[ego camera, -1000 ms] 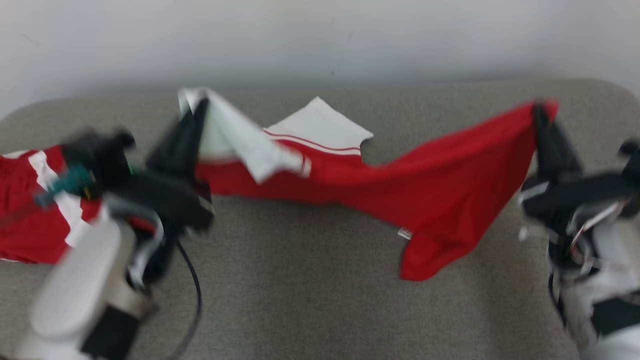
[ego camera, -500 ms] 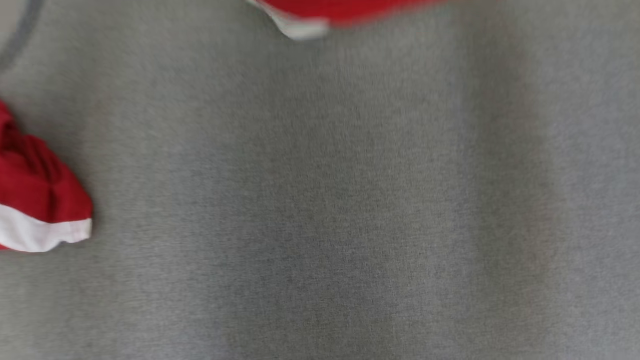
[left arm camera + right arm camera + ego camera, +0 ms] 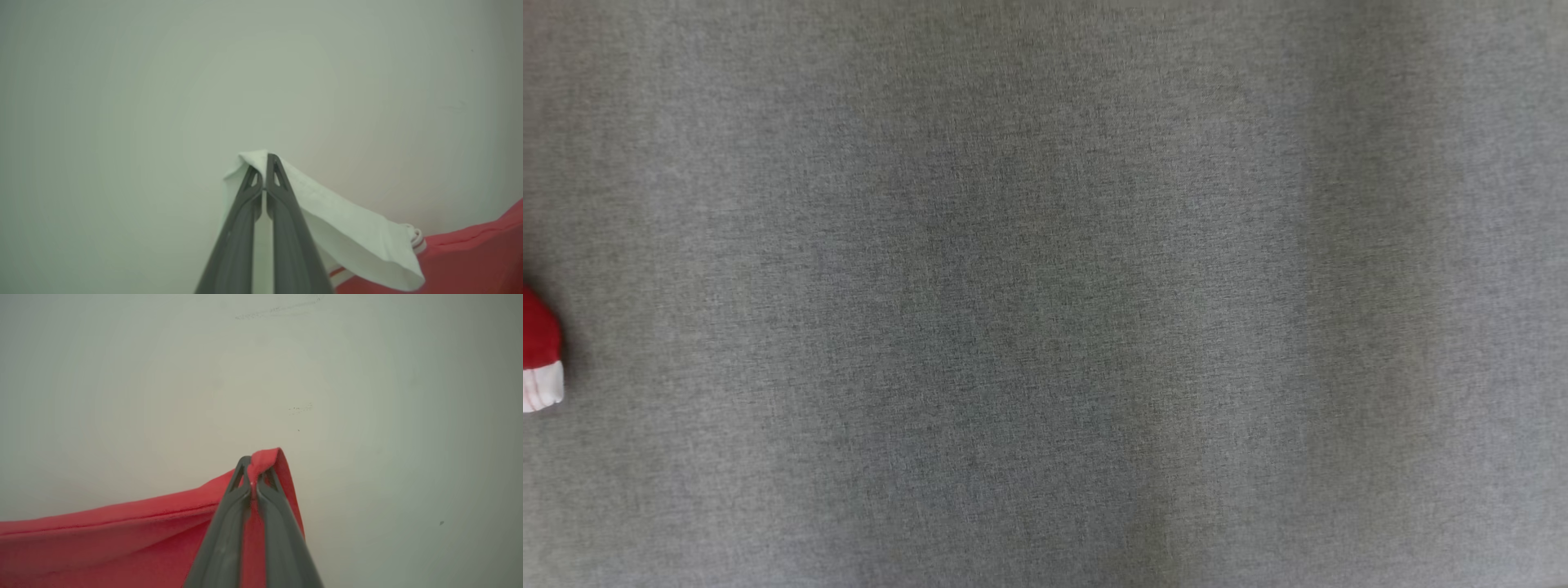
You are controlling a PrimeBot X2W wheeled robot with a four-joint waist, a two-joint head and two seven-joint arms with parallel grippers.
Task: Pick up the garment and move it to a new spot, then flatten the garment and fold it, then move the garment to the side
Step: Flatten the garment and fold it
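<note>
The garment is red with white parts. In the left wrist view my left gripper (image 3: 264,157) is shut on a white edge of the garment (image 3: 351,237), which droops to the lower right and joins red cloth there, against a pale wall. The right wrist view has my right gripper (image 3: 255,465) shut on a red corner of the garment (image 3: 102,539), and the cloth stretches away to the lower left. A small red tip of cloth with a white hem (image 3: 538,359) shows at the left edge of the head view; I cannot tell whether it belongs to the held garment.
A grey fabric-covered surface (image 3: 1045,294) spreads across the head view. A plain pale wall (image 3: 367,396) stands behind the fingers in both wrist views.
The head camera has swung down towards the grey surface, so both arms and the stretched garment have left that view. The red and white cloth at the left has slid further out of frame.
</note>
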